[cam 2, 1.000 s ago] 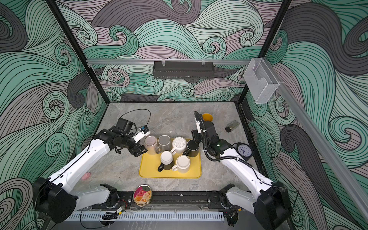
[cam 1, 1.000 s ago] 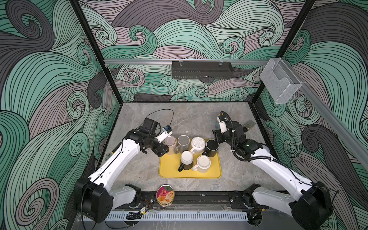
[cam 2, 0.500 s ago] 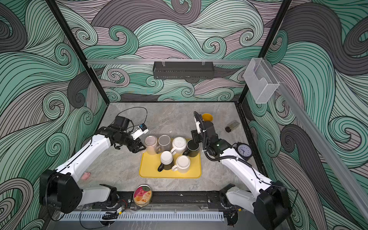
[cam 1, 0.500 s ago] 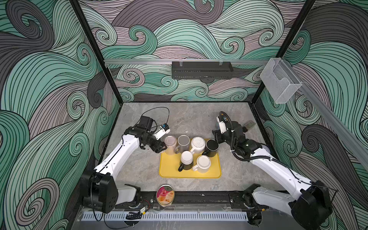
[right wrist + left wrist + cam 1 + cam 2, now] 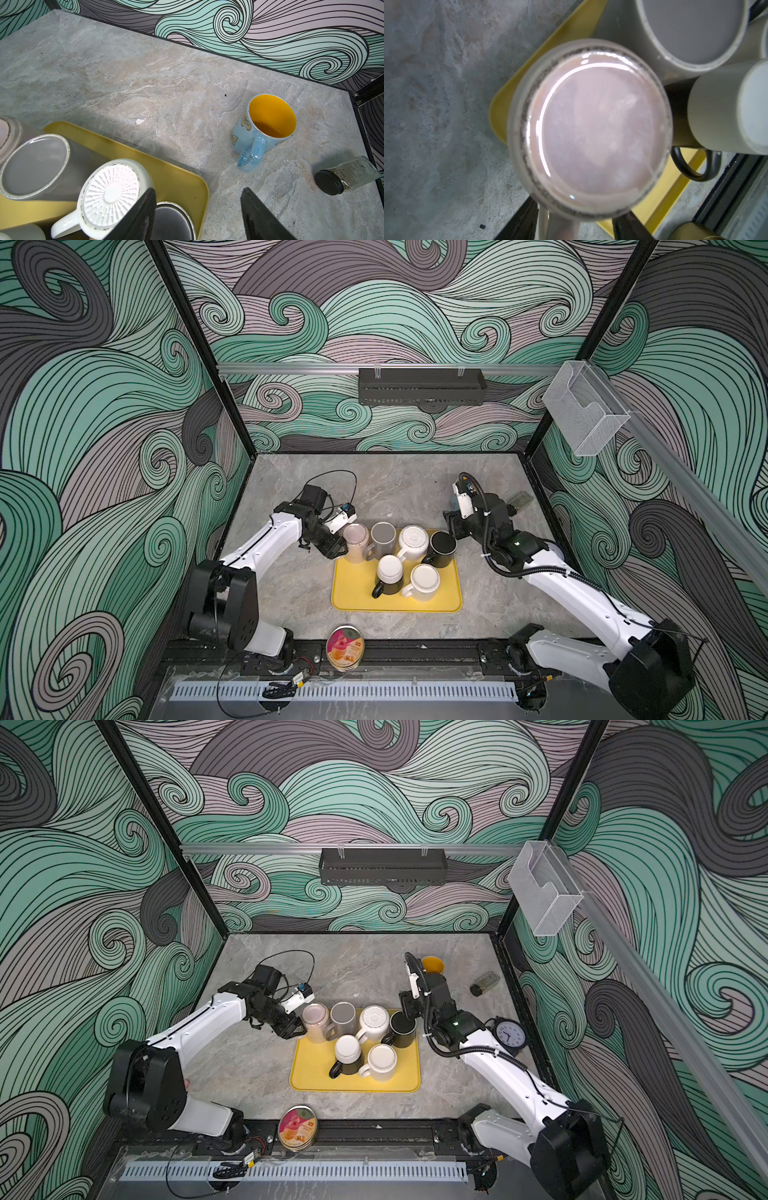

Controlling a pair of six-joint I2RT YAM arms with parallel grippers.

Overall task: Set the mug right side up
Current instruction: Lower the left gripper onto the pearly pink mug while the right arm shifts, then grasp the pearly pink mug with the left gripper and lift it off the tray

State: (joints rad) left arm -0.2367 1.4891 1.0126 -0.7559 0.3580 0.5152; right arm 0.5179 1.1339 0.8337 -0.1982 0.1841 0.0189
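Target mug: the beige mug with a pink base (image 5: 355,537) (image 5: 316,1016) (image 5: 591,128) stands upside down, base up, on the far-left corner of the yellow tray (image 5: 357,597) (image 5: 316,1077) (image 5: 500,108).
Left pincer: the left pincer (image 5: 338,545) (image 5: 291,1027) (image 5: 576,225) is low against the side of that mug that faces away from the other mugs. In the left wrist view its two dark fingers (image 5: 525,220) stand apart at the mug's wall, with a pale, blurred piece between them. They are closing but not yet pinching it.
Right pincer: the right pincer (image 5: 451,526) (image 5: 409,1006) (image 5: 198,190) hangs over the tray's far-right corner. It is spread with nothing between the fingers.
Neighbours on tray: a grey mug (image 5: 383,535) (image 5: 343,1014) (image 5: 35,164), a white mug with a ribbed base (image 5: 413,539) (image 5: 374,1018) (image 5: 110,193) and a black mug (image 5: 442,545) (image 5: 403,1028) (image 5: 172,222) fill the far row, all base up. In the near row are a black mug with a white base (image 5: 389,572) (image 5: 347,1050) and a cream mug (image 5: 424,578) (image 5: 381,1058).
Off tray: a blue butterfly mug (image 5: 432,964) (image 5: 245,133) with a yellow inside stands mouth up on the table (image 5: 291,593) (image 5: 249,1073) (image 5: 145,83), beyond the right pincer. A glass jar (image 5: 521,501) (image 5: 484,984) (image 5: 353,174) with a black lid lies on its side near it.
Front edge: a round tin (image 5: 345,647) (image 5: 298,1127) sits at the table's near edge.
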